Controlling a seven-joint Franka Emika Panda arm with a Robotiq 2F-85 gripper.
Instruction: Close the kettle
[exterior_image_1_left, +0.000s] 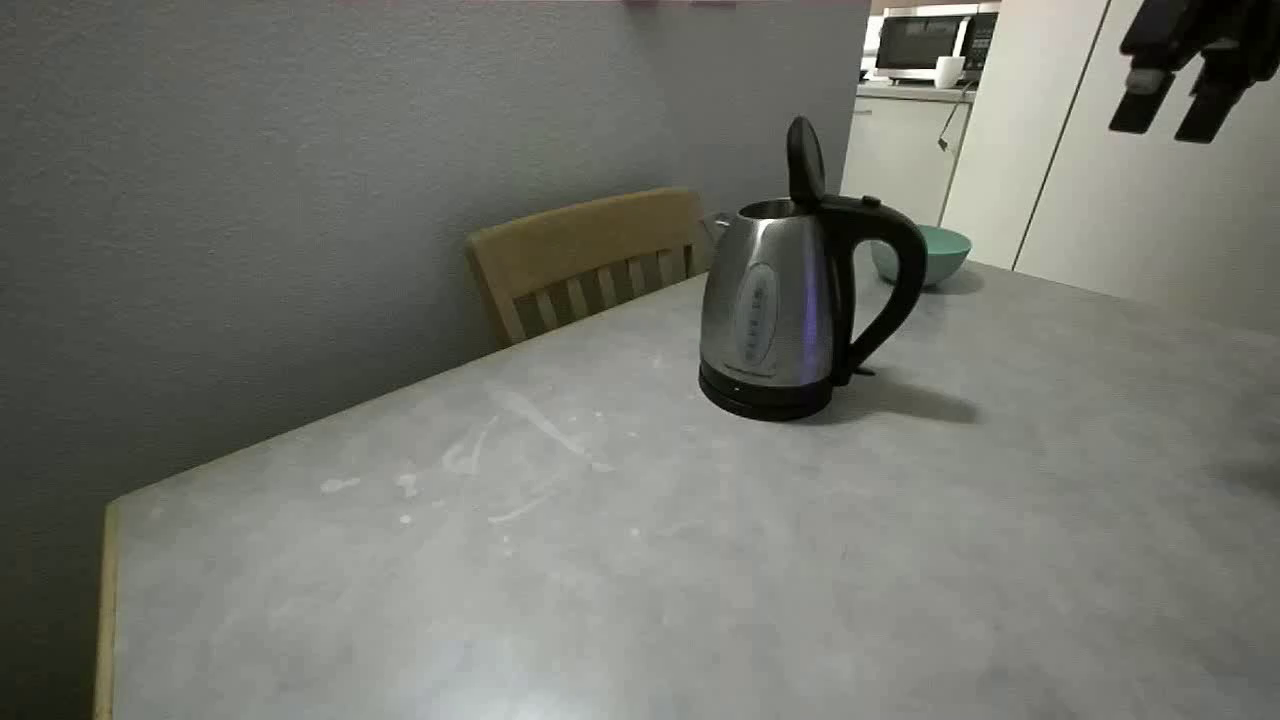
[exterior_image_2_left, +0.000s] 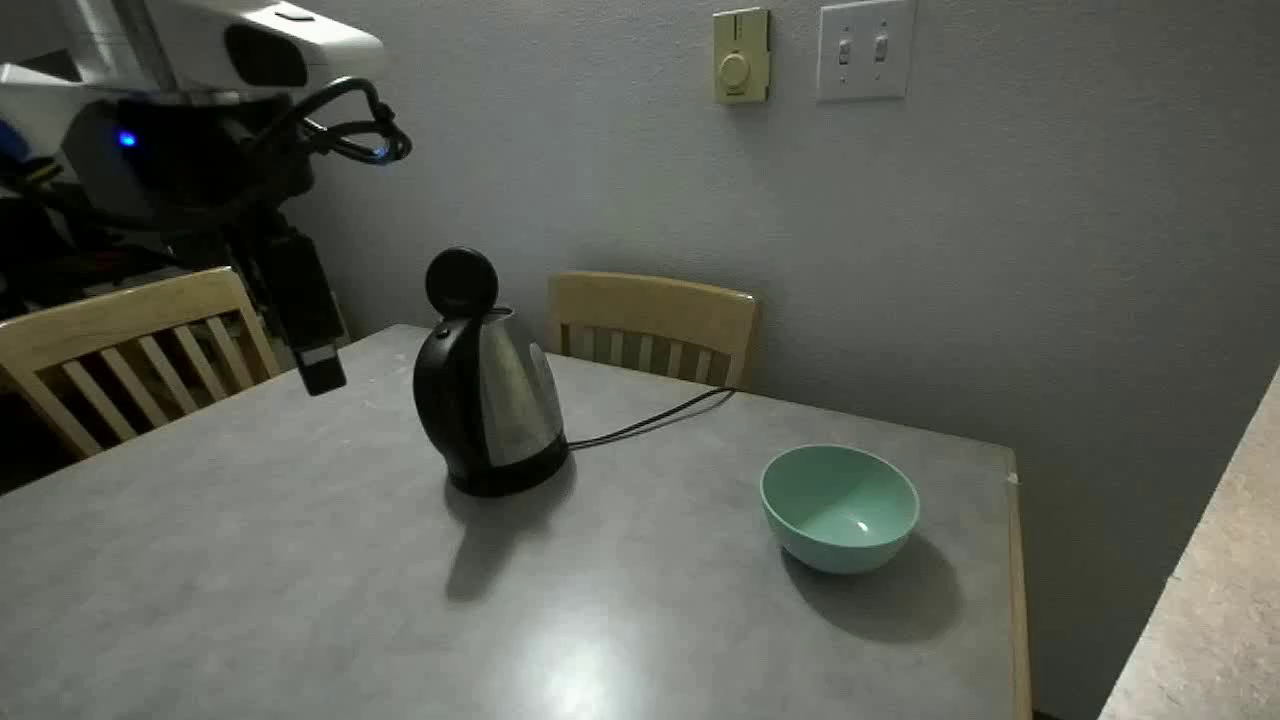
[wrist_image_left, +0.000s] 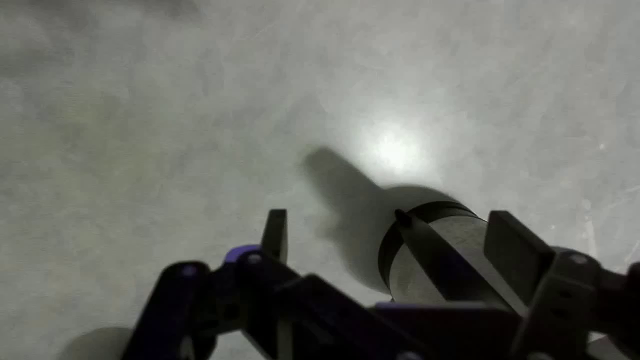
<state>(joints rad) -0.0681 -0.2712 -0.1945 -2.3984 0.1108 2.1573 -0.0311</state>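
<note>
The brushed steel kettle (exterior_image_1_left: 765, 320) stands upright on the grey table, and it also shows in an exterior view (exterior_image_2_left: 520, 400). Its black lid (exterior_image_1_left: 805, 165) is open, standing up above the handle; the raised lid also shows in an exterior view (exterior_image_2_left: 462, 283). The black looped handle (exterior_image_1_left: 905, 270) points away from the spout. My gripper (exterior_image_1_left: 1163, 120) is open and empty, above the table and apart from the kettle on its handle side. In the wrist view, the kettle's lower body and handle (wrist_image_left: 445, 255) show beyond the spread fingers (wrist_image_left: 387, 217); the lid is hidden there.
A green bowl (exterior_image_2_left: 840, 510) stands on the table (exterior_image_2_left: 300, 600) to one side of the kettle. A black cord (exterior_image_2_left: 650, 425) runs from the kettle base to the table edge. Wooden chairs (exterior_image_1_left: 590, 240) (exterior_image_2_left: 150, 320) stand at the edges. A grey wall is behind.
</note>
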